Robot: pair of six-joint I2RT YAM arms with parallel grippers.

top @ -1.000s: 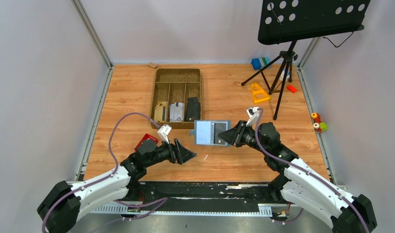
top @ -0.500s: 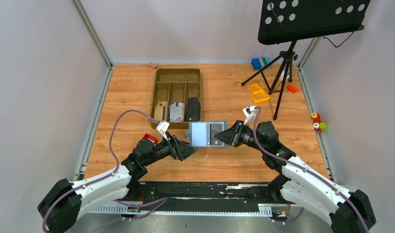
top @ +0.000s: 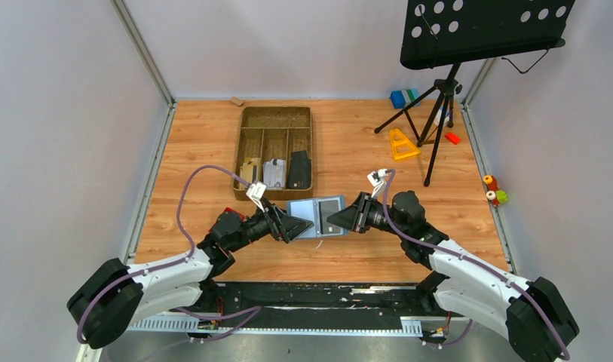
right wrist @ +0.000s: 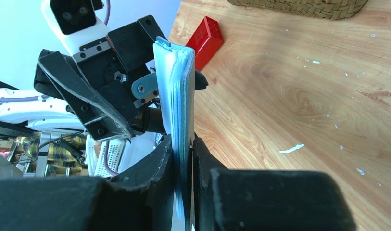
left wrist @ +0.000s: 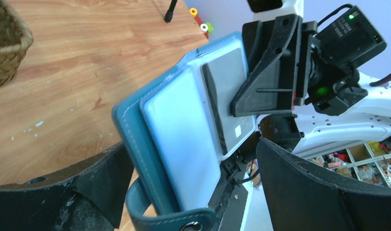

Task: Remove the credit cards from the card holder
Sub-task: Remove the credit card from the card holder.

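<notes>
Left claw (top: 299, 225): spread full, pinching nothing. Just behind it, toward its own wrist: red block (top: 229, 213) on the table, not part of the job. Beyond it: brown tray (top: 243, 143) with three flat items stood in the near compartments. Could be cards, too small to tell.

Between left claw fingers: loose end of the card holder (left wrist: 183, 144), snap-tab corner lowest. Open, pale inner pockets facing up toward the overhead camera. Contact with either finger: cannot tell.

In the pocket on the half nearer the right claw: one grey credit card (left wrist: 229, 91), seated, only a dark edge standing proud. Other pocket looks like a plain pale window; any card behind it not readable.

Right claw (right wrist: 182, 144): pressed together on the holder's opposite edge, pinching it edge-on between both pads. Looks to be carrying the holder clear of the table, presented straight at the left claw.

Far beyond the right claw: music stand (top: 439, 113), irrelevant.

Progress, as judged: extraction from this holder not done. At least one card left inside, nothing in the free claw. Handover geometry set, pull not started. Remaining: close left on the exposed card edge only, not the holder flap, then draw out along the pocket while right keeps its pinch. Risk: grabbing flap plus card together.
</notes>
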